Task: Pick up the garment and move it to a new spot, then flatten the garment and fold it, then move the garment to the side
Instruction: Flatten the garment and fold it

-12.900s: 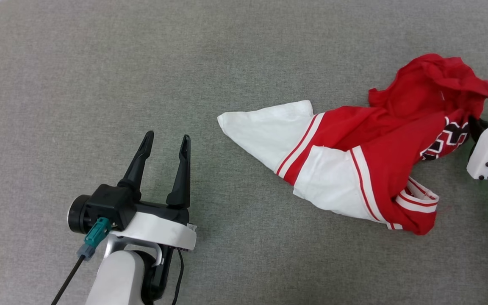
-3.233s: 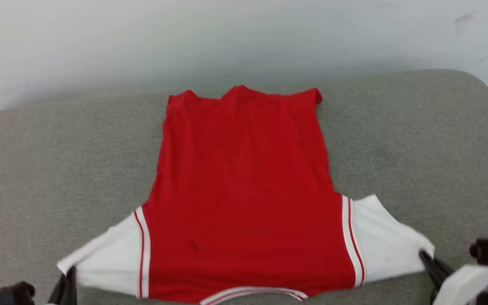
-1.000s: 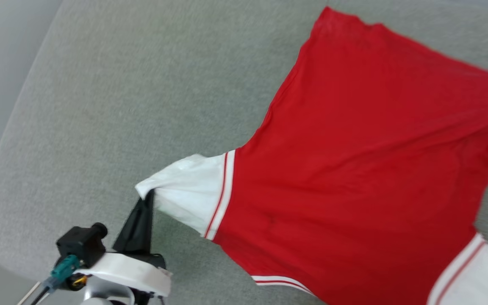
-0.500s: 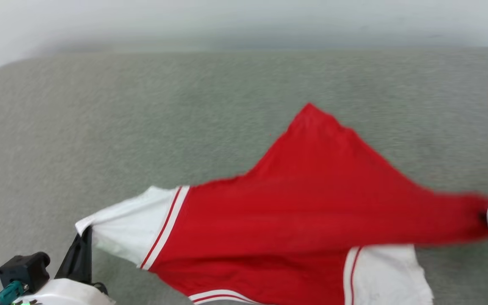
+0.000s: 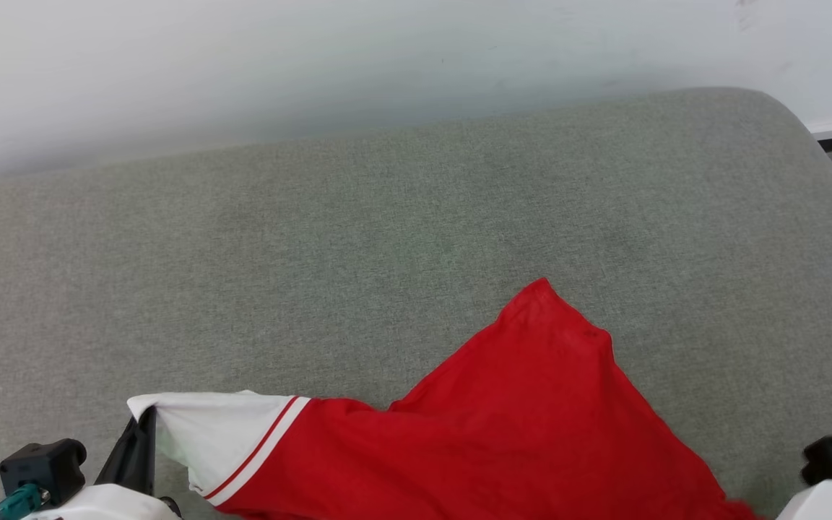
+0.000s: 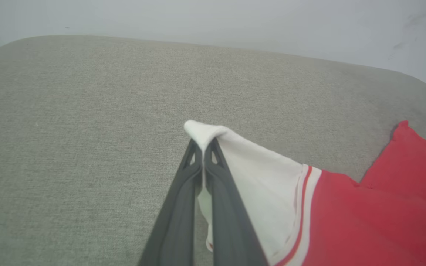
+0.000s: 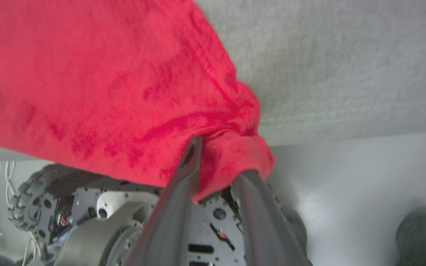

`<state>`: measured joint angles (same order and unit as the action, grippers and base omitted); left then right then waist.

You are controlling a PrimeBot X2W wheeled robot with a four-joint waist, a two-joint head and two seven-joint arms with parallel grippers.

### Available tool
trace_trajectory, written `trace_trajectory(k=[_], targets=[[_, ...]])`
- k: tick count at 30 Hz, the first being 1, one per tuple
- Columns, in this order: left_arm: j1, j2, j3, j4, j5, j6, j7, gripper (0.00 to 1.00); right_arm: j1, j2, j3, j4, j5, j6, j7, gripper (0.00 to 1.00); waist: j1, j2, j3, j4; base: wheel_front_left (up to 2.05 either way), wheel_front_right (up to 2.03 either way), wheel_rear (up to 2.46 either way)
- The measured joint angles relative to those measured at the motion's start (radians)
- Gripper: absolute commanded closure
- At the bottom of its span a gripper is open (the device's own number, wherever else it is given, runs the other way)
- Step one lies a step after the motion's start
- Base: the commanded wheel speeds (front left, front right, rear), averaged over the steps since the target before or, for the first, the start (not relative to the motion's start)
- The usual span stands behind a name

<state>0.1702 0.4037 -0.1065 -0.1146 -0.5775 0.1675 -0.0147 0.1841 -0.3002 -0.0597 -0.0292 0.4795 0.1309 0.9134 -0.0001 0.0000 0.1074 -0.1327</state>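
Head view: the garment (image 5: 517,426), a red shirt with a white sleeve (image 6: 257,173), lies loosely spread on the near part of a grey cushion (image 5: 387,238). One red corner points toward the pale wall (image 5: 315,58). At lower left, your left gripper (image 6: 202,149) is clenched on the sleeve's tip, drawing it out leftward. Your right gripper (image 7: 218,162) is opening around a bunched red edge of the garment by the cushion's near edge, with the robot's wheeled base (image 7: 87,207) visible beneath.
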Motion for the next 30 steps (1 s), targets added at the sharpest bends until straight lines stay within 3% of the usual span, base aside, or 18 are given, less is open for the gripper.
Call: trace_trajectory(k=[2,3,5,8,11,14,21,25,30], targets=[[-0.002,0.002,-0.005,-0.003,0.001,0.001,0.005,1.0,-0.017,0.018,-0.02,0.001,-0.008,0.0,-0.119,0.0,0.0,0.0,0.003,-0.003,0.0,0.0,0.0],[-0.01,0.002,-0.011,-0.01,0.002,0.003,0.011,1.0,-0.062,0.046,-0.055,0.003,-0.009,0.0,-0.345,0.0,0.0,0.0,0.009,-0.003,0.0,0.0,0.0],[-0.016,0.002,-0.017,-0.015,0.003,0.004,0.014,1.0,-0.111,0.056,-0.071,0.012,-0.009,0.0,-0.496,0.0,0.0,0.0,0.015,0.001,0.0,0.0,0.0],[-0.03,0.001,-0.025,-0.023,0.008,0.004,0.02,1.0,-0.186,0.062,-0.075,0.061,-0.003,0.0,-0.644,0.0,0.0,0.0,0.026,0.009,0.0,0.0,0.0],[-0.046,0.0,-0.034,-0.033,0.012,0.004,0.021,1.0,-0.28,0.048,-0.039,0.127,0.019,0.0,-0.685,0.0,0.0,0.0,0.044,0.019,0.0,0.0,0.0],[-0.075,-0.002,-0.047,-0.043,0.017,0.0,0.021,1.0,-0.391,-0.013,0.051,0.177,0.049,0.0,-0.639,0.0,0.0,0.0,0.067,0.033,0.0,0.0,0.0],[-0.161,-0.016,-0.081,-0.048,0.031,-0.019,0.01,1.0,-0.615,-0.152,0.242,0.23,0.135,0.0,-0.336,0.0,0.0001,0.0,0.141,0.093,0.0,0.0,0.0],[-0.209,-0.034,-0.101,-0.032,0.036,-0.036,-0.007,1.0,-0.705,-0.173,0.324,0.245,0.164,0.0,-0.188,0.0,0.0002,0.0,0.193,0.131,0.0,0.0,0.0],[-0.26,-0.057,-0.127,-0.001,0.037,-0.054,-0.022,1.0,-0.779,-0.174,0.414,0.308,0.199,0.0,-0.106,0.0,0.0002,0.0,0.254,0.176,0.0,0.0,0.0]])
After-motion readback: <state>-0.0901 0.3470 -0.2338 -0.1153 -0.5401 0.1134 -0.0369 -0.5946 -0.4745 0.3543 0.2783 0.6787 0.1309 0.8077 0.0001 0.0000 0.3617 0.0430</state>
